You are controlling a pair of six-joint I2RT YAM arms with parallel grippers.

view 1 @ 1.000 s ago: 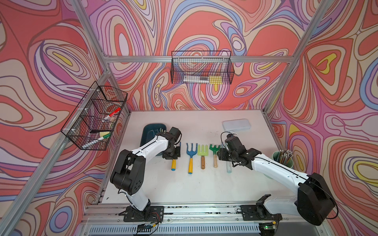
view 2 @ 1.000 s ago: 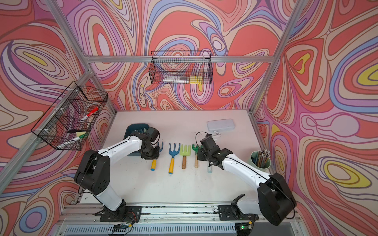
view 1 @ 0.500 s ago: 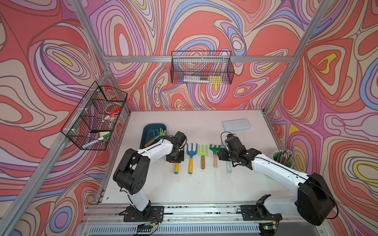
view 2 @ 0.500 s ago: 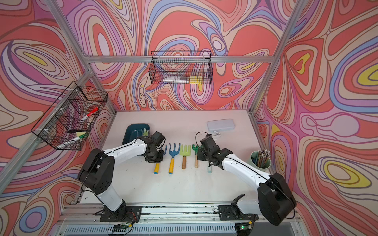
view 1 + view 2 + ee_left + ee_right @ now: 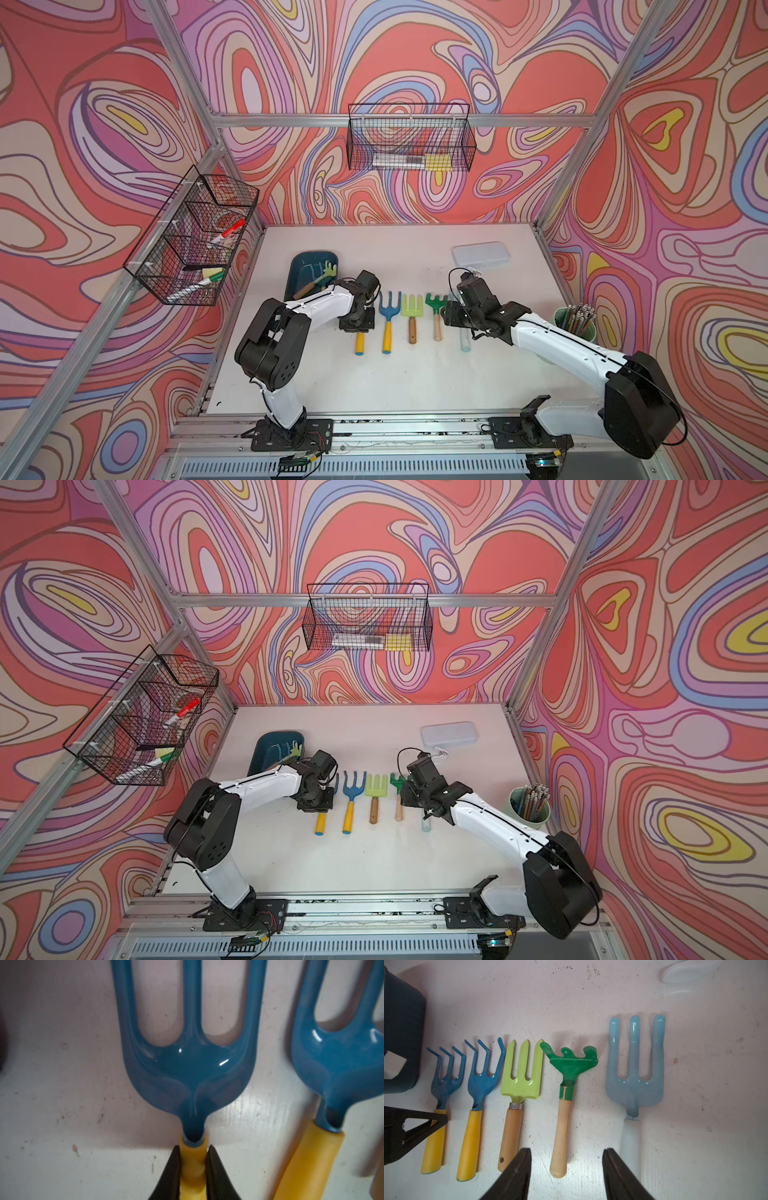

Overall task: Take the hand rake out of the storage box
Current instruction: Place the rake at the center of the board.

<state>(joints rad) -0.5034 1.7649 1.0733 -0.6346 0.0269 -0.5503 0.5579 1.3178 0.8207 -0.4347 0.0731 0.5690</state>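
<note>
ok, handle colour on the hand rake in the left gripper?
Yellow handle, below the hand rake's dark blue three-pronged head; clearest in the left wrist view.

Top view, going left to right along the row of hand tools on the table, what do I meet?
The small blue rake, held by the left gripper → larger blue rake → lime-green fork → dark green rake → pale blue fork.

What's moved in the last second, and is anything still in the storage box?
The left hand, shut on the yellow handle of the blue rake throughout, lowered it at the end of the row, beside the second blue rake. Nothing was grasped or released. The right hand stayed open over the green rake; a pale green rake still lies in the box.
</note>
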